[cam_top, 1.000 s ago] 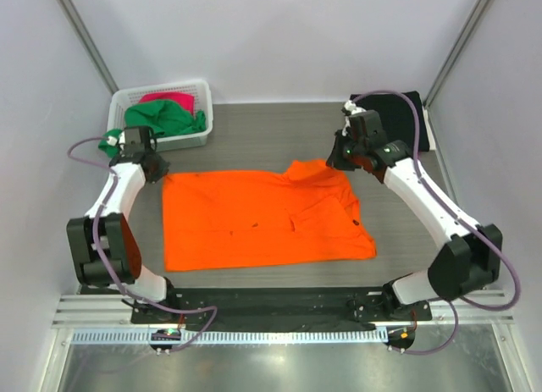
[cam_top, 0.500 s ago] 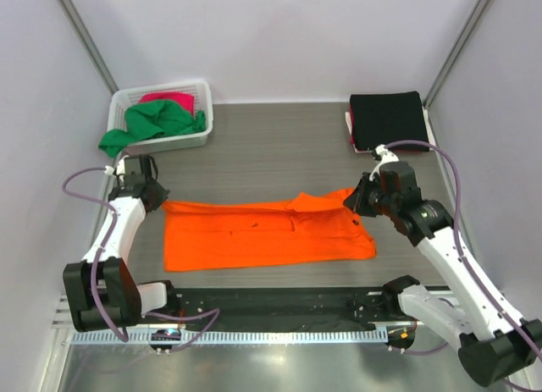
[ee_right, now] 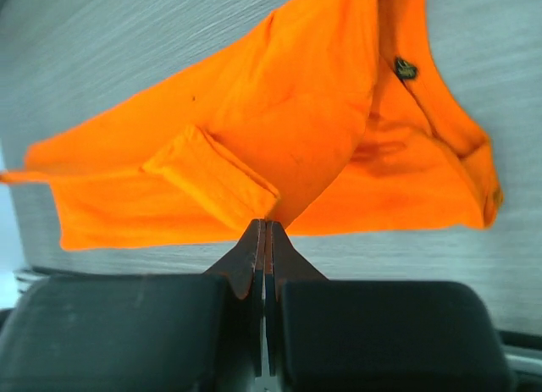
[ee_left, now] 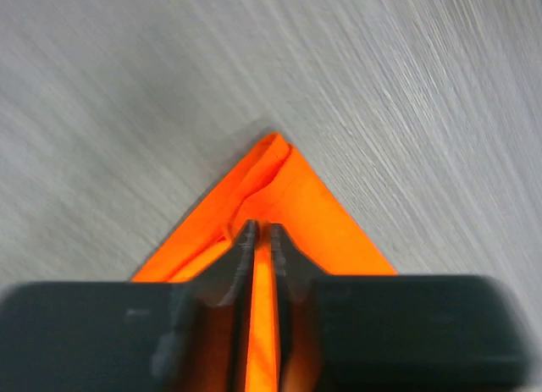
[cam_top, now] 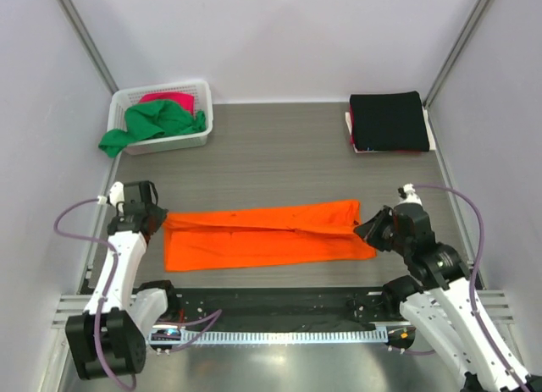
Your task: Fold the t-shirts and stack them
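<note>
The bright orange t-shirt [cam_top: 262, 235] lies on the grey table as a long band folded in half, its far edge drawn toward the near edge. My left gripper [cam_top: 157, 218] is shut on its left corner; the left wrist view shows orange cloth [ee_left: 279, 189] pinched between the jaws of that gripper [ee_left: 261, 231]. My right gripper [cam_top: 366, 227] is shut on the right corner, and the right wrist view shows the cloth [ee_right: 279, 129] rising from the tips of that gripper [ee_right: 264, 227]. A folded black t-shirt [cam_top: 388, 121] lies at the far right. Green [cam_top: 157, 119] and pink [cam_top: 174, 97] t-shirts sit in the basket.
A white lattice basket [cam_top: 182, 140] stands at the far left, the green shirt hanging over its left side. White cloth or paper [cam_top: 350, 121] shows under the black shirt. A black rail [cam_top: 271, 303] runs along the near edge. Grey walls close in the table.
Both grippers have pulled the shirt's far edge toward the near edge, folding the wide orange sheet into a narrow band. Both arms have drawn back toward their bases.
</note>
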Available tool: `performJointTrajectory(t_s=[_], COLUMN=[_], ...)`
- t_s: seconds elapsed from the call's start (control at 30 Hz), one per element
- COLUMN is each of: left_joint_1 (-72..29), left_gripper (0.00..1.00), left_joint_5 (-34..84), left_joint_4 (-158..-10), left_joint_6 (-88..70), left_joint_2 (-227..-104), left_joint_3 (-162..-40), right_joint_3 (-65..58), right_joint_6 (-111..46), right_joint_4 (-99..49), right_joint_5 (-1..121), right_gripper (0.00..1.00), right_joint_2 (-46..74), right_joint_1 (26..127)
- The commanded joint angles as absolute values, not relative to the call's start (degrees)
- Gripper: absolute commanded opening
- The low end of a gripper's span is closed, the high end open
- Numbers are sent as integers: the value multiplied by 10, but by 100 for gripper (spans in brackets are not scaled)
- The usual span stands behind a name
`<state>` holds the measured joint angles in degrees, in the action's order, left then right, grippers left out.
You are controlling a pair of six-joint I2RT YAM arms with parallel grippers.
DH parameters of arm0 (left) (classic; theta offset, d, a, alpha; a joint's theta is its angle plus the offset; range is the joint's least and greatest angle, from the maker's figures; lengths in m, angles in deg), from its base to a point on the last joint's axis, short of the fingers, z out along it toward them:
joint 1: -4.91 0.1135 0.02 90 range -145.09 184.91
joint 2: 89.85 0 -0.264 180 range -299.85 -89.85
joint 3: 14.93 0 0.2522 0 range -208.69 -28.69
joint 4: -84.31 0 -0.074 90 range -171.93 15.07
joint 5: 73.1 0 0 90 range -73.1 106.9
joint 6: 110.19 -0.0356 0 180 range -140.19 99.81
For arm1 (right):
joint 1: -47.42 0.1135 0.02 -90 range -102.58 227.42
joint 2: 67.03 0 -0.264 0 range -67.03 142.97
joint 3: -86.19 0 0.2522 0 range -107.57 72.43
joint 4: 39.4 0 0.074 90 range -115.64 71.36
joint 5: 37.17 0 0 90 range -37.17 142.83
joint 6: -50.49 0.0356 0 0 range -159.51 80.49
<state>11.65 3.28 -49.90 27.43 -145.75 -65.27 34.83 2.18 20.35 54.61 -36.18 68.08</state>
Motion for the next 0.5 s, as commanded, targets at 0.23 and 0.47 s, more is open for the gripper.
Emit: performJointTrajectory(t_s=[0.23, 0.47], left_joint_1=[117, 114], left_gripper=[92, 83], left_joint_5=[-67, 9], left_joint_4=[-398, -446], left_joint_6=[394, 318], left_joint_2=[-1318, -1329], left_joint_3=[-630, -664], right_joint_3=[396, 392], right_joint_6=[224, 177], right_joint_4=[304, 173], right_joint_5=[462, 563], right_gripper=[83, 82], right_joint_2=[-523, -367], right_joint_1=[683, 684])
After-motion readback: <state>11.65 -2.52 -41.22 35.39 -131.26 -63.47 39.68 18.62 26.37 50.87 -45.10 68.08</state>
